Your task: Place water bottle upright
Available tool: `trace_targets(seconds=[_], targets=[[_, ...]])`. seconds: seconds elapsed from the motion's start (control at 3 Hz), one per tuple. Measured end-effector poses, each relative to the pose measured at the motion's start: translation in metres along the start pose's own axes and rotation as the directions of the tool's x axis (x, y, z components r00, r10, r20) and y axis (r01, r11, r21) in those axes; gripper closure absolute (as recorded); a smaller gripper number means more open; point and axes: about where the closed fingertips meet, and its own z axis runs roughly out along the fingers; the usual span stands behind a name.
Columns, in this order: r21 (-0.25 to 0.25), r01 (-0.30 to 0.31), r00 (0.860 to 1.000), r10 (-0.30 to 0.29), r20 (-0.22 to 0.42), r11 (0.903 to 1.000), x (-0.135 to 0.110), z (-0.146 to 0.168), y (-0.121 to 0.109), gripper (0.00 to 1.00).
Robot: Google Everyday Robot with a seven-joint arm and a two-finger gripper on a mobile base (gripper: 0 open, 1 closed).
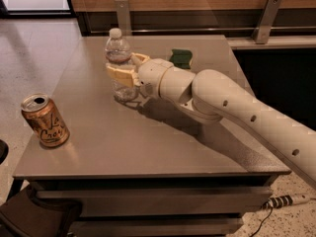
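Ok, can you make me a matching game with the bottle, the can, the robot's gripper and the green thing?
Things:
1. water bottle
2. gold can
3. gripper
4. green thing

Places or states:
A. lying at the back of the table
B. shut around the bottle's middle
C. clear plastic, standing upright
D. alone near the table's front edge

Pairs: 1-C, 2-D, 3-B, 4-A

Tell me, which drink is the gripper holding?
The water bottle: the gripper is clamped around its middle; the gold can stands alone at the table's front left.
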Motion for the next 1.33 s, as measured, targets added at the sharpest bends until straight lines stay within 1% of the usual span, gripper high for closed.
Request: trace_targets(seconds=[0.33,0.67,1.0,1.33], targets=[[0.0,0.0,1.0,0.0,0.0,1.0,-0.0012,0.0,0.0,0.76],[0.0,0.0,1.0,0.0,0.0,1.0,-0.0016,0.0,0.0,0.51],[0.0,0.0,1.0,0.0,0.0,1.0,-0.002,0.0001,0.0001,0.2],[0.0,0.0,1.0,0.0,0.0,1.0,-0.002,0.0001,0.0001,0.01]])
